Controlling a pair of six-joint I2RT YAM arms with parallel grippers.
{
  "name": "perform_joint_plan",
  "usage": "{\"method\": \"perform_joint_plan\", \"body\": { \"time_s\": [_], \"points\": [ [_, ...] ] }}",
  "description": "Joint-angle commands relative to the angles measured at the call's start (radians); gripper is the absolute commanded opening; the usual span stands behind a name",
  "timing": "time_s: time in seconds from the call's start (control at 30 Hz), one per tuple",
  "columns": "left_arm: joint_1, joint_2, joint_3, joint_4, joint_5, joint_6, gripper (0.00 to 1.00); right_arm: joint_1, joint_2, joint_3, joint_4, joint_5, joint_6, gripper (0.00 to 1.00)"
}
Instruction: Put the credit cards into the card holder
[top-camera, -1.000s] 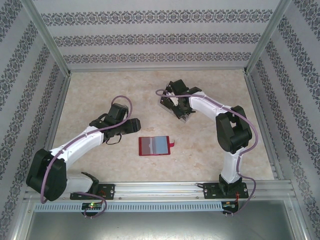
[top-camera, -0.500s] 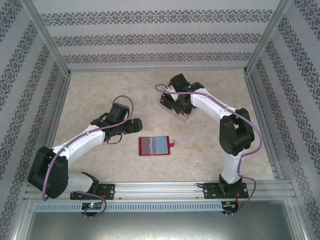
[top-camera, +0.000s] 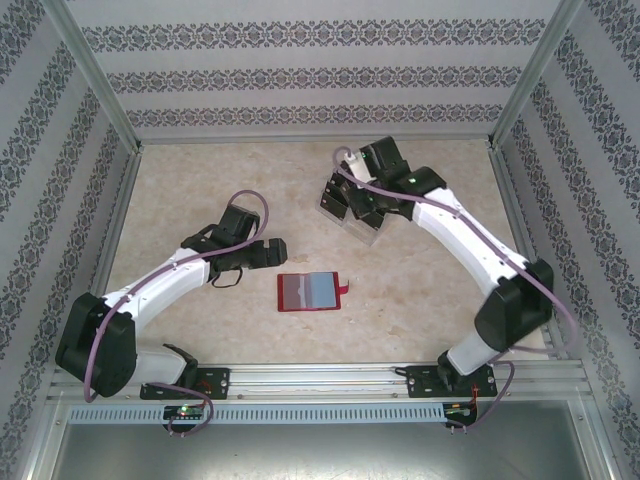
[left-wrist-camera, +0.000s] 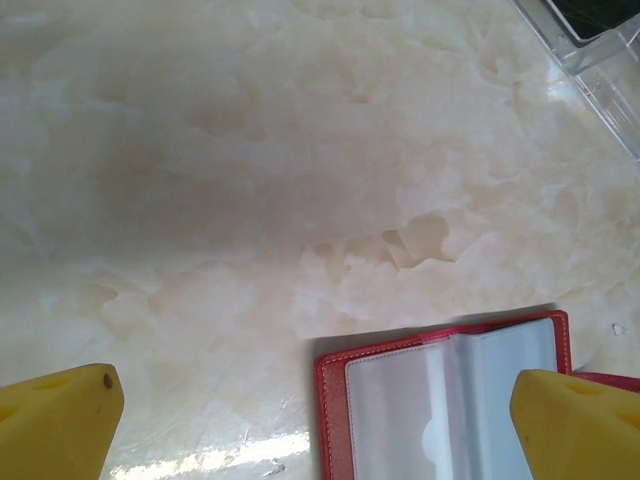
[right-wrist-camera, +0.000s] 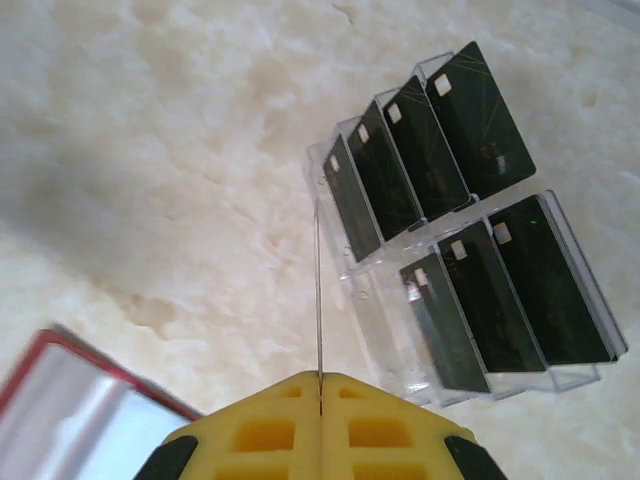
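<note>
cards (right-wrist-camera: 470, 120), black and rectangular, fill a clear slotted stand (right-wrist-camera: 365, 290); left claw (left-wrist-camera: 318, 415) gapes, right claw (right-wrist-camera: 320, 385) pinches one thin card (right-wrist-camera: 318, 290).

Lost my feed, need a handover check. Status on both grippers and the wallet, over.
Left gripper open beside the wallet. Right gripper shut on one card, by the clear stand. Wallet lies open, flat. Nothing in the way.

**Tabletop** (left-wrist-camera: 200, 200): pale marble-look slab, smooth, glossy; glare streak at lower left of left wrist view.
**Card holder** (left-wrist-camera: 440, 400): red leather-like cover w/ stitched edge, semi-matt; inner sleeves clear, shiny plastic.
**Credit cards** (right-wrist-camera: 480, 120): black, smooth, slight sheen.
**Stand** (right-wrist-camera: 370, 290), centre-right of right wrist view: transparent glossy plastic.
**Right gripper** (right-wrist-camera: 320, 390): yellow matt plastic, moulded.
**Frame rail** (top-camera: 320, 375): brushed metal.
</note>
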Motion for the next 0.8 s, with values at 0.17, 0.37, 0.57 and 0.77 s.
{"method": "perform_joint_plan", "body": {
  "time_s": [0.17,0.37,0.57,0.77],
  "points": [
    [-0.064,0.007,0.048,-0.146,-0.083,0.099,1.00,0.007,-0.228,-0.309,0.248,-0.228,0.369,0.00],
    [-0.161,0.038,0.028,-0.157,-0.156,0.100,1.00,0.010,-0.358,-0.622,0.548,-0.317,0.673,0.00],
    [-0.236,0.067,-0.022,-0.134,-0.209,0.076,1.00,0.068,-0.392,-0.867,0.843,-0.343,0.895,0.00],
    [-0.260,0.100,-0.075,-0.076,-0.210,0.043,1.00,0.142,-0.377,-0.976,0.985,-0.297,0.957,0.00]
  ]
}}
